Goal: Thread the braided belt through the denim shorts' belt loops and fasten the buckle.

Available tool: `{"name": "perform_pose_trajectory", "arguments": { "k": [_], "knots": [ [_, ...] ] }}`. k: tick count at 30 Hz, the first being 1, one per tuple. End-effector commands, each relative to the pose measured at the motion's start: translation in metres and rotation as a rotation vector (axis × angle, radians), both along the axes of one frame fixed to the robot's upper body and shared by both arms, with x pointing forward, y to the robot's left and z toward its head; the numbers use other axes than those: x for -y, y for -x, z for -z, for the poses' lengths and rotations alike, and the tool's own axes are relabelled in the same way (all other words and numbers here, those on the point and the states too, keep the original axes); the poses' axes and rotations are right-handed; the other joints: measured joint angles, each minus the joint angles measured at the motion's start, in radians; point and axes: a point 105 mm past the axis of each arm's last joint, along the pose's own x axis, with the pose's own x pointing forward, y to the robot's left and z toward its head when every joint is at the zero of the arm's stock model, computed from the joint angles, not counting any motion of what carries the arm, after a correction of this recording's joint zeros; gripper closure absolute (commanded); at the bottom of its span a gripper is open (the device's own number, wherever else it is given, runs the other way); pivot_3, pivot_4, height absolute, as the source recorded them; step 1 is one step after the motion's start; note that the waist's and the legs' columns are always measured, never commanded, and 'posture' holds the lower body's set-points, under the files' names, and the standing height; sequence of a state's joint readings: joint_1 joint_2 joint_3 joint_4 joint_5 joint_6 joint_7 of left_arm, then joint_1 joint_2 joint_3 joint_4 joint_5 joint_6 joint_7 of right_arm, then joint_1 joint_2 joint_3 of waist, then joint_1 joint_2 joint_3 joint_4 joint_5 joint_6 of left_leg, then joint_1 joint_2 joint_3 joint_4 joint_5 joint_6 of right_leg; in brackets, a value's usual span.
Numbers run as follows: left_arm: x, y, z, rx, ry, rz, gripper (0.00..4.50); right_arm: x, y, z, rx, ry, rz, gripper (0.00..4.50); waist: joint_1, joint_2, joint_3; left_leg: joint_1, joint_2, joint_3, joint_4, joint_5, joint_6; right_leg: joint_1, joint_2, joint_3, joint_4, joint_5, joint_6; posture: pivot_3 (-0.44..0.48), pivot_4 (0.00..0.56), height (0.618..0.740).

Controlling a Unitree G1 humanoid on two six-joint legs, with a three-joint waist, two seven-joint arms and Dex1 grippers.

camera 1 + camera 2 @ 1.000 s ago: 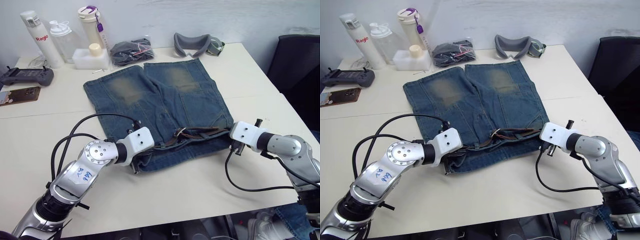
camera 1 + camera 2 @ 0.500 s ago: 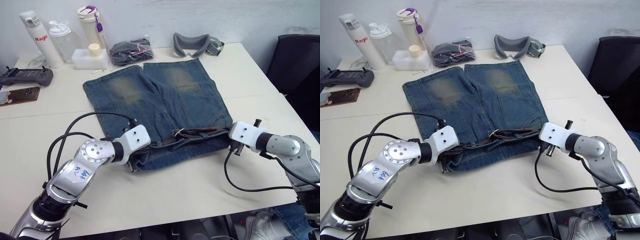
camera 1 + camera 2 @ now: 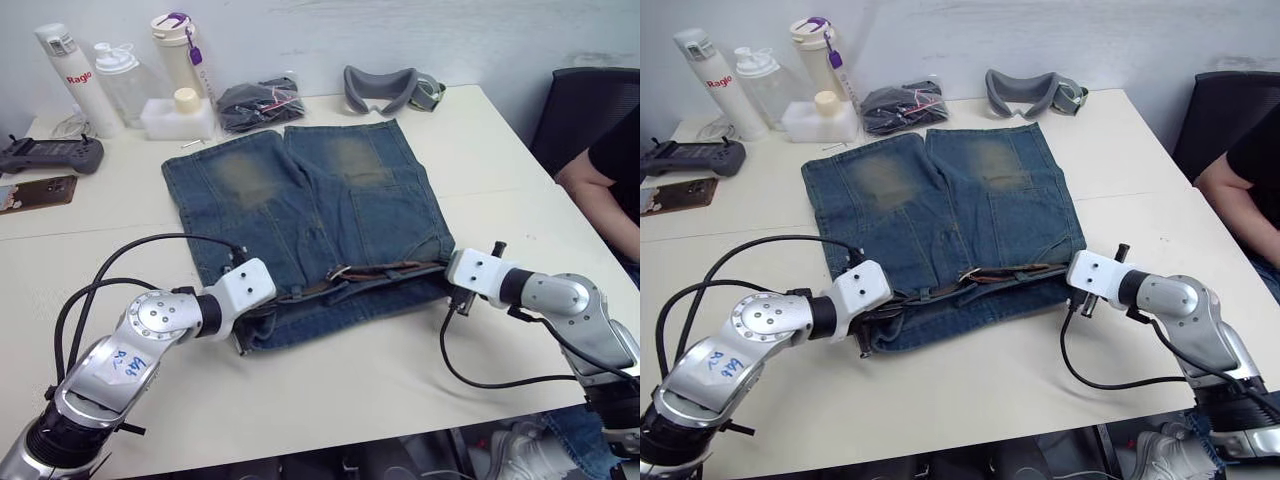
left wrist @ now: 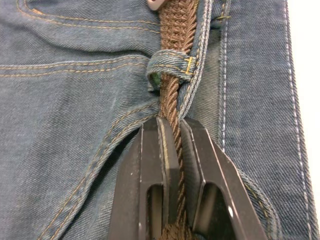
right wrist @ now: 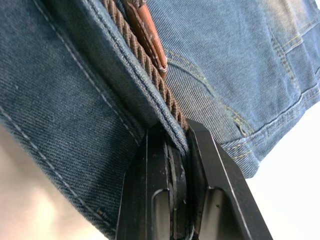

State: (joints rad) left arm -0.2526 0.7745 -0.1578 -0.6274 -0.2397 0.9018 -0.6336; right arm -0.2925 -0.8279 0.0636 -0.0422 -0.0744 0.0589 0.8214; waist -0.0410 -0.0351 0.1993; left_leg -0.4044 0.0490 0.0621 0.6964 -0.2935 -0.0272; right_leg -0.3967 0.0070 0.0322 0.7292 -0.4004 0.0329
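Braided belt (image 4: 172,95) is pinched between left fingers (image 4: 155,165) at shorts' waistband.

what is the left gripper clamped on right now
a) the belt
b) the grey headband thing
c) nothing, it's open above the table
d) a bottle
a: in the left wrist view the left gripper's two black fingers are shut on the belt, just short of a belt loop on the shorts.

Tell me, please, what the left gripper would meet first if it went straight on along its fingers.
Probably the belt loop just ahead: the left gripper, shut on the braided belt, points along the strap into it.
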Motion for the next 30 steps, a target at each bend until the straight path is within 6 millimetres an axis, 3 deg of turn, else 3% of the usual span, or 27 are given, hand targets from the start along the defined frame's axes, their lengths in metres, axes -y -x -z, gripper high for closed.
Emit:
{"name": "perform_pose_trajectory", "arguments": {
  "k": [1, 7, 18, 24, 26, 30],
  "knots": [
    [0.002, 0.002, -0.004, -0.017, 0.049, 0.006, 2.79, -0.004, 0.006, -0.013, 0.028, -0.012, -0.031, 4.50, 0.001, 0.000, 0.000, 0.000, 0.000, 0.000, 0.000, 0.000, 0.000, 0.000, 0.000, 0.000, 0.000, 0.000, 0.000, 0.000, 0.150, 0.681],
    [-0.007, 0.005, -0.013, -0.050, 0.078, 0.021, 0.09, -0.020, 0.015, -0.017, 0.005, -0.030, -0.100, 4.50, -0.004, 0.000, 0.000, 0.000, 0.000, 0.000, 0.000, 0.000, 0.000, 0.000, 0.000, 0.000, 0.000, 0.000, 0.000, 0.000, 0.150, 0.681],
    [-0.025, -0.009, -0.036, -0.007, 0.123, -0.037, 0.03, -0.023, 0.016, -0.011, -0.016, -0.053, -0.082, 4.50, -0.005, 0.000, 0.000, 0.000, 0.000, 0.000, 0.000, 0.000, 0.000, 0.000, 0.000, 0.000, 0.000, 0.000, 0.000, 0.000, 0.150, 0.681],
    [-0.033, -0.001, -0.023, -0.005, -0.016, 0.019, 0.03, -0.019, 0.015, -0.010, -0.019, -0.048, -0.069, 4.50, -0.009, 0.000, 0.000, 0.000, 0.000, 0.000, 0.000, 0.000, 0.000, 0.000, 0.000, 0.000, 0.000, 0.000, 0.000, 0.000, 0.150, 0.681],
    [-0.040, -0.006, -0.017, 0.036, -0.099, -0.005, 0.03, -0.019, 0.014, -0.010, -0.019, -0.048, -0.067, 4.50, -0.009, 0.000, 0.000, 0.000, 0.000, 0.000, 0.000, 0.000, 0.000, 0.000, 0.000, 0.000, 0.000, 0.000, 0.000, 0.000, 0.150, 0.681],
    [-0.040, -0.014, -0.020, 0.088, -0.091, -0.039, 0.03, -0.017, 0.014, -0.008, -0.024, -0.045, -0.060, 4.50, -0.009, 0.000, 0.000, 0.000, 0.000, 0.000, -0.001, 0.000, 0.000, 0.000, 0.000, 0.000, -0.001, 0.000, 0.000, 0.000, 0.150, 0.681]
  ]
}}
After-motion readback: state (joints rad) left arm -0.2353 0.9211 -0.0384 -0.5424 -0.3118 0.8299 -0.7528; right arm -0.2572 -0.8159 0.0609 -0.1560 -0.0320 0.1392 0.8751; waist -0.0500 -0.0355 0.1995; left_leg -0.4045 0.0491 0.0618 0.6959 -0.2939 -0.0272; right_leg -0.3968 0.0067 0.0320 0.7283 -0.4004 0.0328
